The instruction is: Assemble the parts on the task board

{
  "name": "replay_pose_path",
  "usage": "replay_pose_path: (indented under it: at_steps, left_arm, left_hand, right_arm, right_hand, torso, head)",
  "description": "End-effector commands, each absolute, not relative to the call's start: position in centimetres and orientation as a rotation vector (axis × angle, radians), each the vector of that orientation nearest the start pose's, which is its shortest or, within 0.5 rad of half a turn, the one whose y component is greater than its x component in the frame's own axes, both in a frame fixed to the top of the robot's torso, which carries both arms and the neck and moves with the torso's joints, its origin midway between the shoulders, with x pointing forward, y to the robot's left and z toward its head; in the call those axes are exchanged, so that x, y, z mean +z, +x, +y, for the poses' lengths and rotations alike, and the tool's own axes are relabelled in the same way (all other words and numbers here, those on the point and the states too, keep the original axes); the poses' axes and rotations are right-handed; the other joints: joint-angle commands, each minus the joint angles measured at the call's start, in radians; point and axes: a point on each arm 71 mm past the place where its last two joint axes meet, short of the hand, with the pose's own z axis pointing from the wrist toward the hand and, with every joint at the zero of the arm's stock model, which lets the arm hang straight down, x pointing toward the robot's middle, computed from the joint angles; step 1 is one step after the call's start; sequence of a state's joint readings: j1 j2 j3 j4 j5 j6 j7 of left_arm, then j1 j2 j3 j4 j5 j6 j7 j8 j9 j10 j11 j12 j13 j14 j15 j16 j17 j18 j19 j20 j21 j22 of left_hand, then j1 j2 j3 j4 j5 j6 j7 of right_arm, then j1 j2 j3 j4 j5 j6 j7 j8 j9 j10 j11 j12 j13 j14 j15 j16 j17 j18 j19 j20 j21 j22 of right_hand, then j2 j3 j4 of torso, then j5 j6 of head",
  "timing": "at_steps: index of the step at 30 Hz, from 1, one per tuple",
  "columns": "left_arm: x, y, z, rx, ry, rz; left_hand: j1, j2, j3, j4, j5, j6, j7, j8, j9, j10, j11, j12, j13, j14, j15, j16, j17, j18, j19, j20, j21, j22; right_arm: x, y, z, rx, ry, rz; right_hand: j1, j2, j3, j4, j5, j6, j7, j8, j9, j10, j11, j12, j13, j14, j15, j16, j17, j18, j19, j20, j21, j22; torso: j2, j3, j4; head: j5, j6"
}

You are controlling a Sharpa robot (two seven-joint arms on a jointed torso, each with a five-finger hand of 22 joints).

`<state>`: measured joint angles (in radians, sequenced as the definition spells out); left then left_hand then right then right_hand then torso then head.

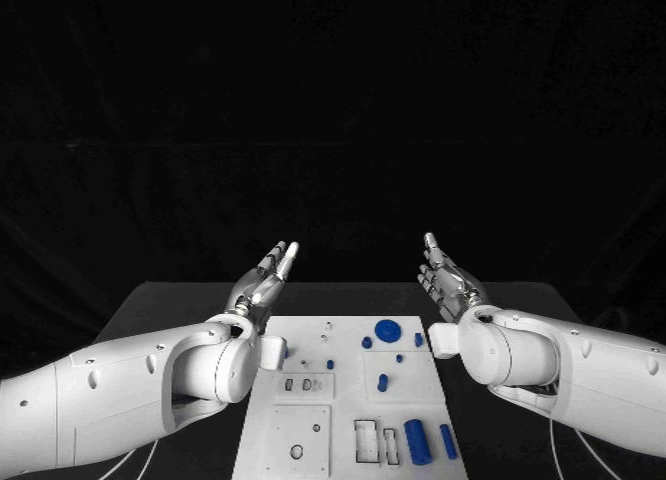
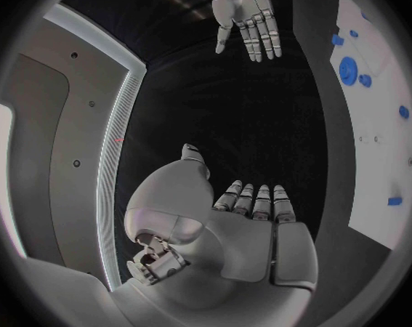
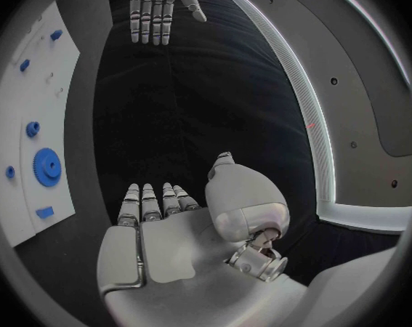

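The white task board [image 1: 304, 440] lies in the middle of the table, and the wrist views show it too [image 2: 380, 174] [image 3: 15, 196]. On it are a large blue gear [image 1: 388, 328] [image 2: 348, 70] [image 3: 46, 167], small blue round pieces [image 1: 384, 381] and two blue bars [image 1: 417, 441] near the front. My left hand [image 1: 265, 276] [image 2: 215, 218] hovers above the board's far left corner, fingers straight and apart, holding nothing. My right hand [image 1: 446, 276] [image 3: 183, 218] mirrors it above the far right corner, also empty. Each wrist view shows the other hand [image 2: 246, 14] [image 3: 155, 3] opposite.
The black table [image 1: 175, 310] reaches beyond the board on both sides and at the back. A rectangular slot [image 1: 365, 441] and small holes mark the board's front half. Both forearms flank the board's sides.
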<state>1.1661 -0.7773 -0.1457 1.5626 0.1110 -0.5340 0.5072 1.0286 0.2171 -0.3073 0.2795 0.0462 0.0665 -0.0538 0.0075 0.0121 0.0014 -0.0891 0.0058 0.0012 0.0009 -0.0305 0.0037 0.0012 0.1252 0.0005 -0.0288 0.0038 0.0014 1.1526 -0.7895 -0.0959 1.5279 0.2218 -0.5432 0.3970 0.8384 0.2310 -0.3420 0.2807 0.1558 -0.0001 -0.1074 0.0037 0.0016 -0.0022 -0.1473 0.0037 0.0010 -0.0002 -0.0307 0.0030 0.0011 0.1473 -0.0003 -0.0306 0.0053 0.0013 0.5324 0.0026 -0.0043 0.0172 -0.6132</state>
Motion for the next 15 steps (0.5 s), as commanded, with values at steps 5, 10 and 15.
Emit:
replay_pose_path:
  at_steps: [5,10,15]
  left_arm:
    - [-22.2,46.1,16.9,-1.665,-1.304,1.431]
    - [-22.8,46.2,18.0,-1.722,-1.25,1.437]
    - [-22.8,46.2,18.2,-1.727,-1.235,1.439]
  left_hand:
    - [0.056,-0.01,-0.018,0.01,0.004,0.024,-0.008,0.009,0.004,-0.001,-0.016,-0.006,-0.001,-0.001,-0.071,-0.004,-0.001,0.026,0.0,0.012,-0.004,-0.001]
    - [0.06,-0.01,-0.016,0.01,0.004,0.024,-0.007,0.009,0.004,-0.001,-0.013,-0.006,-0.001,-0.001,-0.071,-0.004,-0.001,0.031,0.0,0.018,-0.004,-0.001]
    - [0.067,-0.009,-0.013,0.01,0.006,0.023,-0.011,0.008,0.004,-0.001,-0.015,-0.006,-0.001,-0.001,-0.062,-0.004,-0.001,0.035,0.0,0.028,-0.004,-0.001]
  right_arm:
    - [-23.4,47.4,-19.1,1.486,1.669,1.487]
    - [-23.0,48.0,-20.4,1.552,1.472,1.556]
    - [-23.0,48.0,-20.5,1.581,1.442,1.58]
  right_hand:
    - [0.074,-0.039,-0.011,0.008,-0.043,0.0,0.041,-0.004,-0.002,0.002,0.044,-0.004,-0.001,0.0,-0.089,-0.003,-0.001,0.028,0.0,0.018,-0.005,-0.001]
    - [0.092,-0.058,0.006,0.01,-0.05,0.003,0.068,-0.002,0.0,0.002,0.078,-0.004,-0.001,0.0,-0.034,-0.003,-0.001,0.021,0.0,0.064,-0.005,-0.001]
    - [0.091,-0.072,0.022,0.011,-0.061,0.009,0.08,0.0,0.002,0.002,0.097,-0.004,-0.001,0.0,0.014,-0.003,-0.001,0.017,0.0,0.107,-0.005,-0.001]
  torso:
    - [0.0,0.0001,0.0]
    - [0.003,0.0032,-0.0007]
    - [0.004,0.0019,-0.0019]
  head:
    - [0.0,0.0]
    - [0.005,-0.018]
    - [0.005,-0.022]
